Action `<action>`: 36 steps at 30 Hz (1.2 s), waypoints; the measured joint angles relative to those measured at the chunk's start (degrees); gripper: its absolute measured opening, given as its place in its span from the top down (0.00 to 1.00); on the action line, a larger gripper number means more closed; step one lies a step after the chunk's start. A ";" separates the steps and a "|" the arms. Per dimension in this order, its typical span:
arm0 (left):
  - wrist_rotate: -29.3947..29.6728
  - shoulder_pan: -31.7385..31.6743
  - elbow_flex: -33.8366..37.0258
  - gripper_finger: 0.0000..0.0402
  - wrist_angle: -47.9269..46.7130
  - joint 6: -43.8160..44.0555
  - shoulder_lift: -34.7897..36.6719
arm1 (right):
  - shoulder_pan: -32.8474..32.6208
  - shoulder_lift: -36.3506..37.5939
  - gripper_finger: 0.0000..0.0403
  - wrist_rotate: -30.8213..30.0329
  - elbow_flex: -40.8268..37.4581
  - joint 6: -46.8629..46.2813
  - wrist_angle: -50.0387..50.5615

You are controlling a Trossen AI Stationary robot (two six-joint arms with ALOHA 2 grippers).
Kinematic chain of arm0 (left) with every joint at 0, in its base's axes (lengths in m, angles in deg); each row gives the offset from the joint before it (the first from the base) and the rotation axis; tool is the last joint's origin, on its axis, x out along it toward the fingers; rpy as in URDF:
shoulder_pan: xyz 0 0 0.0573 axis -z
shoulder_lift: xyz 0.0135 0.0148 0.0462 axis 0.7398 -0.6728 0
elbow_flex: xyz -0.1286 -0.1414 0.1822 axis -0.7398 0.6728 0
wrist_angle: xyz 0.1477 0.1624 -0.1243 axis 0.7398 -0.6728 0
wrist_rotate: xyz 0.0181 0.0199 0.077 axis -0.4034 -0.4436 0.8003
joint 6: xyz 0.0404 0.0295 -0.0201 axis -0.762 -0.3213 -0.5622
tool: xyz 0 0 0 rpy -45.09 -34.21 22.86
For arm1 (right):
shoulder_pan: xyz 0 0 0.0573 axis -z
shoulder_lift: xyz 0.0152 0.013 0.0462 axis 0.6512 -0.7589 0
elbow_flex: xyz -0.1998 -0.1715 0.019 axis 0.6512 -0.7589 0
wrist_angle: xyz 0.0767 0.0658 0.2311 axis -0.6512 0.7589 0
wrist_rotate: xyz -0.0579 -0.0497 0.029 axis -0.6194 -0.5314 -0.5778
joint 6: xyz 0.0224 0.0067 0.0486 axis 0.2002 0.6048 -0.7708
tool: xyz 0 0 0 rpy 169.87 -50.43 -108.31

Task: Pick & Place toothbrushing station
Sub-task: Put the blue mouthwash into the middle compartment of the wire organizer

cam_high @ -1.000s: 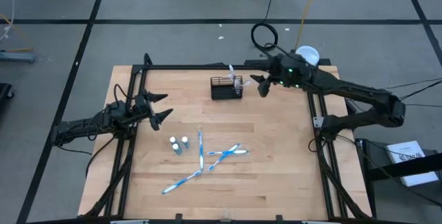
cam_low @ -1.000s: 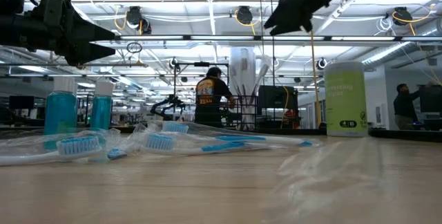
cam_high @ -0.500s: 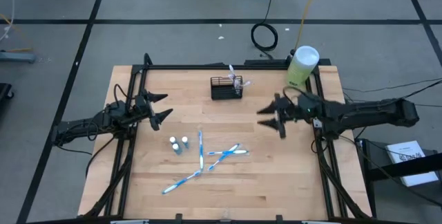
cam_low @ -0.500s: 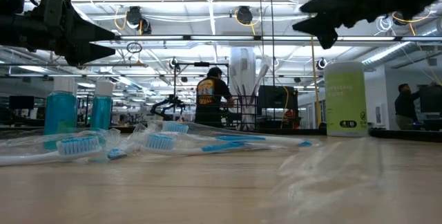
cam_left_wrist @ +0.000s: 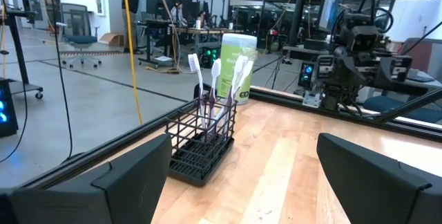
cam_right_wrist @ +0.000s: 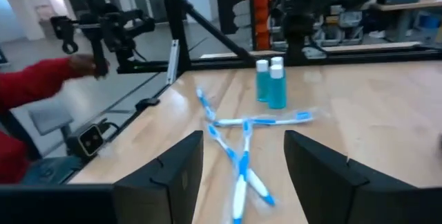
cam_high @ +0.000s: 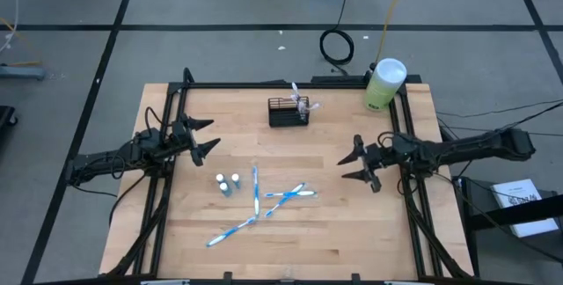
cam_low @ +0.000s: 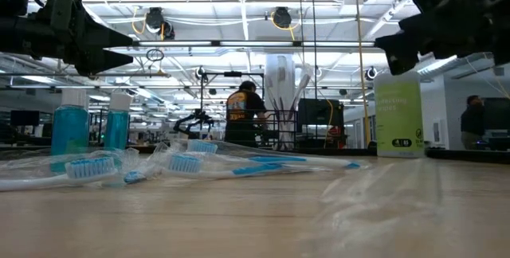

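Note:
The toothbrushing station (cam_high: 288, 111), a small black wire-mesh basket with several white toothbrushes standing in it, rests on its base at the table's far middle; it also shows in the left wrist view (cam_left_wrist: 204, 144) and the low view (cam_low: 280, 130). My left gripper (cam_high: 204, 136) is open and empty above the table's left side. My right gripper (cam_high: 359, 165) is open and empty above the table's right side, well right of and nearer than the basket.
A pale-green cylinder with a white lid (cam_high: 384, 84) stands at the far right corner. Several wrapped blue toothbrushes (cam_high: 264, 201) and three small blue bottles (cam_high: 229, 184) lie in the near middle. A person's red sleeve (cam_right_wrist: 34, 89) shows beyond the table.
My right gripper has swung from beside the basket at the far edge toward the table's right and near side, staying open and empty. The basket has kept its place.

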 joint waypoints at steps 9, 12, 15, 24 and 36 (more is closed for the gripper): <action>0.00 0.02 0.01 0.08 0.02 0.00 -0.02 | 5.98 18.91 0.54 -0.10 -0.20 2.98 19.21; 0.00 0.00 0.01 0.09 0.02 1.07 0.00 | 7.91 22.96 0.55 -1.66 -0.20 3.30 21.06; 0.02 0.00 0.00 0.09 0.04 5.54 0.00 | 9.46 25.40 0.56 -5.83 -0.20 3.73 23.12; 0.48 0.00 0.02 0.09 -0.94 10.24 -0.01 | 12.94 29.45 0.58 -15.21 -0.20 4.49 24.44; -13.05 0.01 -0.37 0.09 -2.27 19.98 -8.00 | 14.04 31.17 0.58 -24.59 -0.20 5.89 23.51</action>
